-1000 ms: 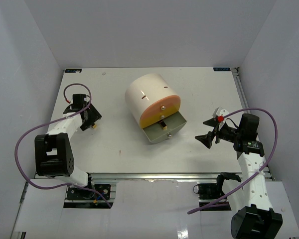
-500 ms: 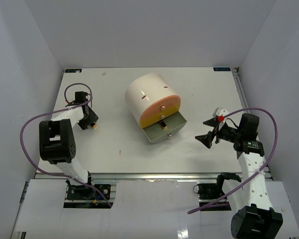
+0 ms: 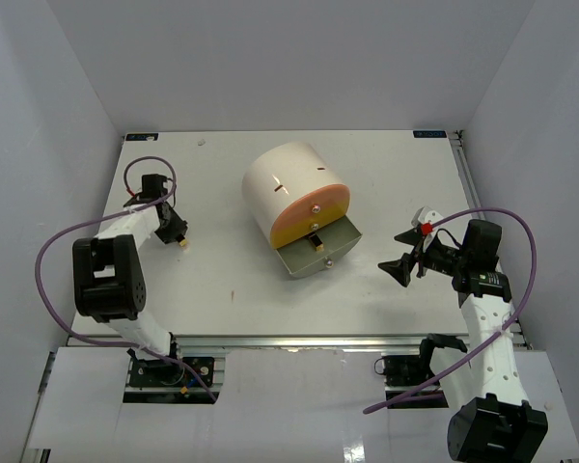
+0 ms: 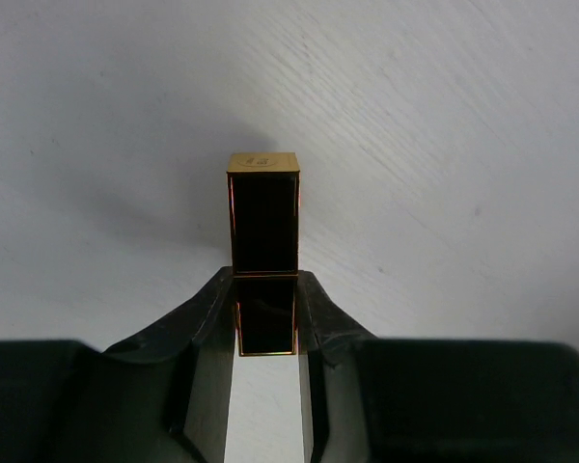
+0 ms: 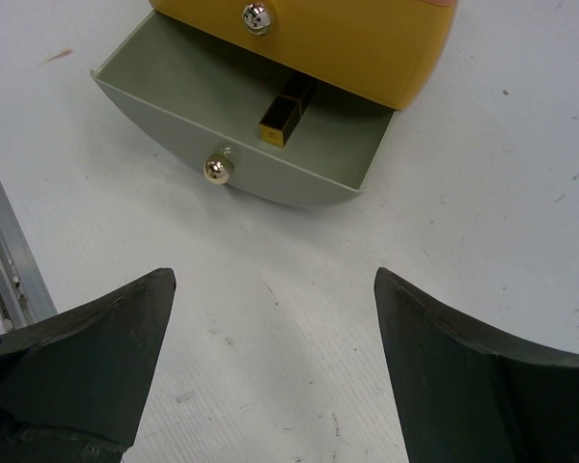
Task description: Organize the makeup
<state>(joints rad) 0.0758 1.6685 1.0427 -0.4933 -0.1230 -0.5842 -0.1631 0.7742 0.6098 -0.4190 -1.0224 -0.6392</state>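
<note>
The gold-and-black bar (image 4: 263,231) sits dead centre in the left wrist view, pinched by the left claw (image 4: 265,282) over the worktop (image 4: 444,145), while the right claw (image 5: 273,278) gapes wide at the bottom of its frame, below the open grey drawer (image 5: 174,87).

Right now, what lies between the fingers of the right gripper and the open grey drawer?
Only bare white table. The right wrist view shows nothing between the right gripper and the grey drawer.
</note>
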